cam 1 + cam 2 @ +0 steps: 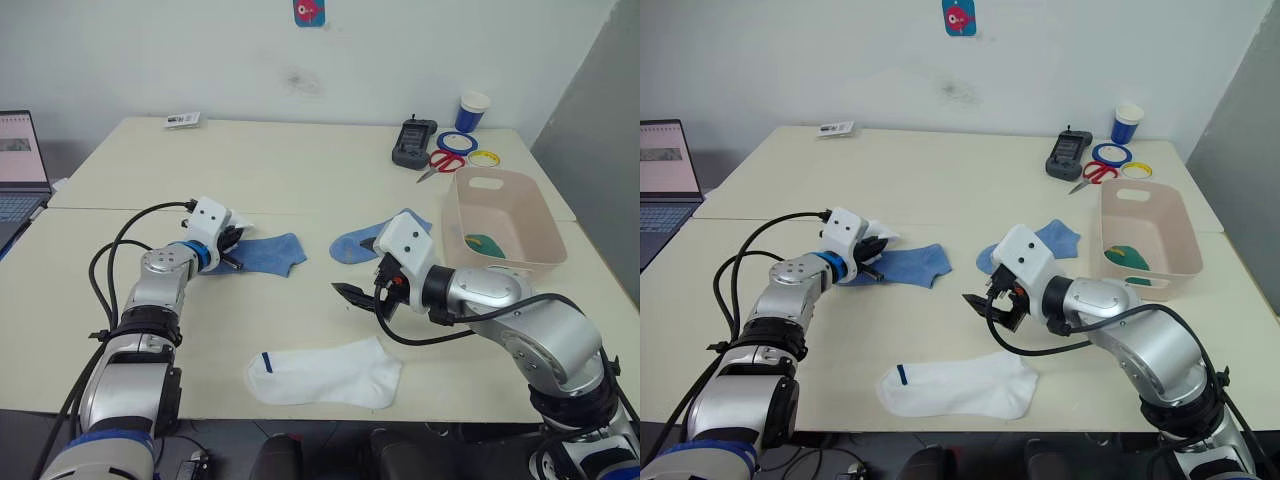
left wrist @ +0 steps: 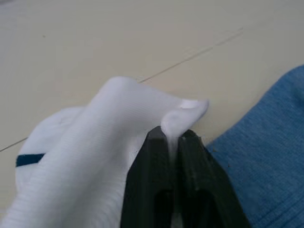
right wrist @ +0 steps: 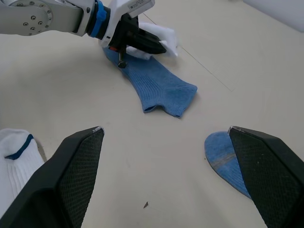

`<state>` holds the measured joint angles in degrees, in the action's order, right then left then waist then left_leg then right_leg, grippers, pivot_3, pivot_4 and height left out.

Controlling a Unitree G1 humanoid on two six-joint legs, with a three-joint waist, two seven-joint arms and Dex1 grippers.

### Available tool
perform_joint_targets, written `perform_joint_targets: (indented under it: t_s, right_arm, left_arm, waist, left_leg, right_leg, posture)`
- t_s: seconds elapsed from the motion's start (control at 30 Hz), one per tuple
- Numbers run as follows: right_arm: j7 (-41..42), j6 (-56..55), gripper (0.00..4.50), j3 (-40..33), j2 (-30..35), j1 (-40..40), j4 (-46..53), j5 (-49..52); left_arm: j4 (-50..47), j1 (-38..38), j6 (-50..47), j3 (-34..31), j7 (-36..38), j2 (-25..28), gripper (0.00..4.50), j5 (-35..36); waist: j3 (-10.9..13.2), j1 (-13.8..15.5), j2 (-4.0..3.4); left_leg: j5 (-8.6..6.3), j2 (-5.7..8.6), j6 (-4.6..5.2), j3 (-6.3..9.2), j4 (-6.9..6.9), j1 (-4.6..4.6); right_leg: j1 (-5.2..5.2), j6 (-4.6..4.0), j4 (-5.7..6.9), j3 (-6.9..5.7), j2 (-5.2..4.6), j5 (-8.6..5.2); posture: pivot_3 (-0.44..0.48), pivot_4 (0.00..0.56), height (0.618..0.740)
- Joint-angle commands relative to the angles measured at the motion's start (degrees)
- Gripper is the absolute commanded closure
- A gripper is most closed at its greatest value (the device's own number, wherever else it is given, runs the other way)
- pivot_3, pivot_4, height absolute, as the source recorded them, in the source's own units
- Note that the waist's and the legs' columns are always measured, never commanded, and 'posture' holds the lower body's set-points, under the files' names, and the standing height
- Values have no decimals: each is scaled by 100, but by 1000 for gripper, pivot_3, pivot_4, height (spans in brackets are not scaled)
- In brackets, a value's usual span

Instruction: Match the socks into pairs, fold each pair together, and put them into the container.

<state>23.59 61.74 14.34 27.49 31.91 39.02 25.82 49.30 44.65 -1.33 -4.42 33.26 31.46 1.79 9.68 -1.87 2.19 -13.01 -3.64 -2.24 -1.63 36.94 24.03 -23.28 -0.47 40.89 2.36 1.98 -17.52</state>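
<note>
White sock (image 1: 325, 373) lies flat at the near table edge, dark cuff mark toward the robot's left, nothing touching it

Right gripper (image 1: 362, 296) hovers well above the table (image 1: 300, 170) beyond that sock, fingers spread wide, holding nothing. In the right wrist view both fingers (image 3: 71, 166) stand far apart with bare tabletop between them

Left gripper (image 2: 173, 142) is on the left side, fingers pinched tight on a fold of the second white sock (image 2: 95, 156); the cloth bunches up around the fingertips, blue cuff stripe visible at the side. This sock sits at the end of a blue sock (image 1: 268, 252), touching or overlapping it, can't tell which

Second blue sock (image 1: 368, 240) lies nearer the middle, just behind the right gripper, partly hidden by its wrist

Bin (image 1: 500, 220) stands on the right, beyond the right arm, upright. A green sock with a yellow mark (image 1: 487, 244) lies on its bottom

Far side of the table: scissors (image 1: 440, 163), tape rolls (image 1: 470, 150), a black handset (image 1: 413, 143), a paper cup (image 1: 472, 110). Laptop (image 1: 20, 170) at the far left edge
</note>
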Motion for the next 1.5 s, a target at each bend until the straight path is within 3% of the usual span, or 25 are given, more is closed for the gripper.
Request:
perform_joint_targets:
  t_s: [0.03, 0.3, 0.4, 0.47, 0.7, 0.9, 1.03, 1.23, 1.4, 1.5]
  right_arm:
    - [-52, -97, 0, -122, 1, -37, 229, -47]
    - [114, -284, 0, -303, 226, -241, 154, -29]
    - [204, -332, 0, -373, 366, -335, 119, -23]
    - [292, -339, 0, -422, 536, -415, 111, -30]
    - [380, -138, 0, -722, 1169, -778, 396, 1]
    - [208, 246, 0, -1014, 1259, -1166, 869, 99]
    - [133, 448, 0, -1141, 1292, -1284, 1058, 99]
    - [222, 528, 0, -1412, 1658, -1587, 1176, 53]
    - [337, 339, 0, -1515, 1933, -1871, 1182, 16]
    - [328, 209, 0, -1520, 1931, -1913, 1151, -17]
  left_arm:
    - [-985, -109, -431, -425, -266, 120, 4458, 347]
    - [-4950, -1231, -4271, -756, -147, 464, 4458, 1570]
    - [-5788, -1348, -5581, -701, -269, 273, 4458, 2101]
    - [-6171, -1358, -6203, -566, -475, -123, 4458, 2357]
    - [-6157, -1027, -7174, -79, -1183, -1860, 4458, 2689]
    - [-5307, -501, -6963, 191, -1453, -2914, 4458, 2633]
    - [-5021, -414, -6646, 90, -1522, -3266, 4458, 2654]
    - [-5234, -352, -6715, 93, -1239, -2992, 2772, 2875]
    - [-5637, -210, -6705, 309, 107, -1679, 1118, 3347]
    - [-5472, -282, -5018, 1035, 1774, -442, 90, 2751]
  waist:
    - [0, -1, 0]
    - [2, -12, 4]
    - [3, 8, 5]
    - [3, 22, 5]
    - [8, 19, 14]
    - [8, -3, 14]
    - [8, -3, 14]
    - [8, 0, 14]
    - [11, -8, 14]
    - [13, -14, 10]
  left_leg:
    - [0, 0, 0, 0, 0, 0]
    - [3, -2, -6, 17, -1, -4]
    - [3, 2, -5, 21, 0, -6]
    - [3, 5, -5, 21, 1, -5]
    - [2, 13, -4, 22, 2, -2]
    - [2, 15, -4, 21, -1, -12]
    - [2, 17, -4, 20, 0, -12]
    - [3, 19, -5, 17, -1, -12]
    - [3, 19, -6, 17, -3, -13]
    - [5, 18, -9, 17, -6, -19]
  right_leg:
    - [0, 0, 0, 0, 0, 0]
    - [0, 1, 2, 6, -3, 0]
    - [5, 2, 3, 1, -3, 0]
    - [8, 3, 2, -3, -4, 0]
    - [8, 7, -5, 7, -7, 2]
    - [10, 6, 0, 9, 10, 2]
    - [9, 6, -2, 19, 11, 2]
    - [9, 7, -2, 18, 12, 2]
    - [8, 7, -3, 17, 18, 1]
    - [7, 7, -2, 16, 21, 1]
  posture:
    - [0, 150, 732]
    - [0, 150, 732]
    - [0, 150, 732]
    - [0, 150, 732]
    - [0, 150, 732]
    - [0, 150, 732]
    - [0, 150, 732]
    - [0, 150, 732]
    - [0, 150, 732]
    - [0, 150, 732]
